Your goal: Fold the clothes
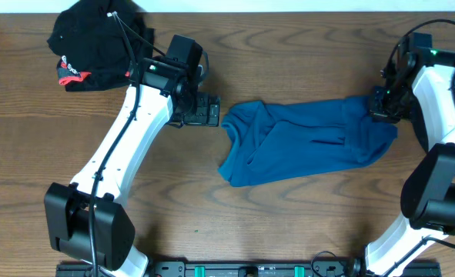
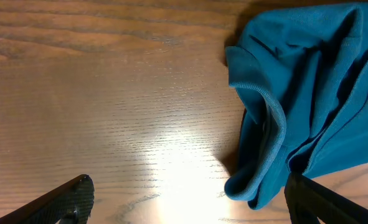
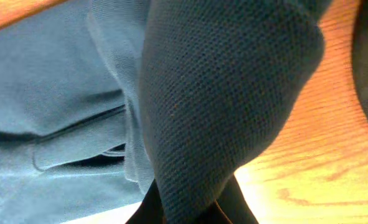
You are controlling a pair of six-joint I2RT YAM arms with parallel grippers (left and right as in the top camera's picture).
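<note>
A blue shirt [image 1: 304, 142] lies crumpled in the middle of the wooden table. My left gripper [image 1: 209, 110] is open and empty, just left of the shirt's collar end. In the left wrist view the shirt's rolled edge [image 2: 271, 137] lies between the right finger and the bare wood. My right gripper [image 1: 381, 106] is shut on the shirt's right upper edge. In the right wrist view the blue fabric [image 3: 227, 93] fills the left and middle of the frame and drapes over the pinched fingers [image 3: 193, 208].
A black garment [image 1: 96, 42] with a red and white trim lies bunched at the back left corner. The wooden table [image 1: 212, 223] stretches in front of the shirt.
</note>
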